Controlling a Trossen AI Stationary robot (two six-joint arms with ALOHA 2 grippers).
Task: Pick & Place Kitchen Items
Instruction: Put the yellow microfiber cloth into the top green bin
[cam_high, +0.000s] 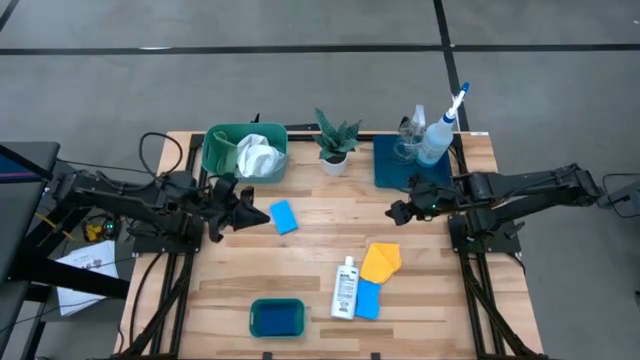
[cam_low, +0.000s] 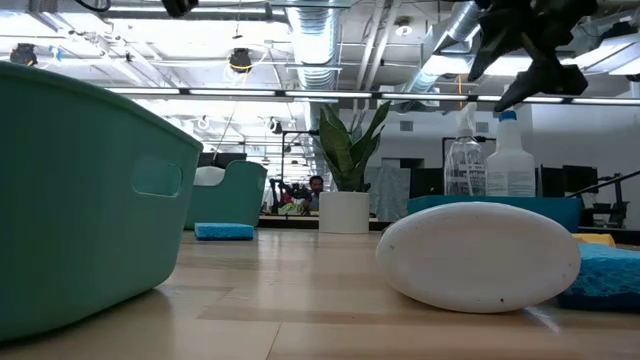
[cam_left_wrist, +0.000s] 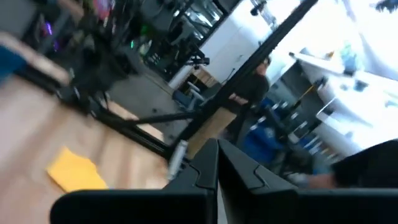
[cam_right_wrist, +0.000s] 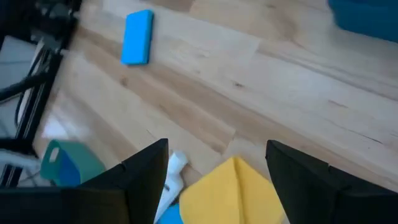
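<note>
- 2 claws are mine: the right claw (cam_high: 396, 212) hangs released above the bare wood, just beside the dark blue tray (cam_high: 385, 170); the left claw (cam_high: 262, 214) is clenched on nothing.
- Nearest the right claw is the yellow cloth (cam_high: 381, 261), on the near side of the tray; I judge it light and limp, best pinched at a raised fold.
- Touching the cloth lie 1 small white bottle (cam_high: 346, 288), likely slippery, and 1 soft blue sponge (cam_high: 368, 299) under its edge, crowding a clean pinch.

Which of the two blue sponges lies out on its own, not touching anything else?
The blue sponge mid-table, near the left gripper. The other sponge lies against the white bottle, partly under the yellow cloth.
</note>
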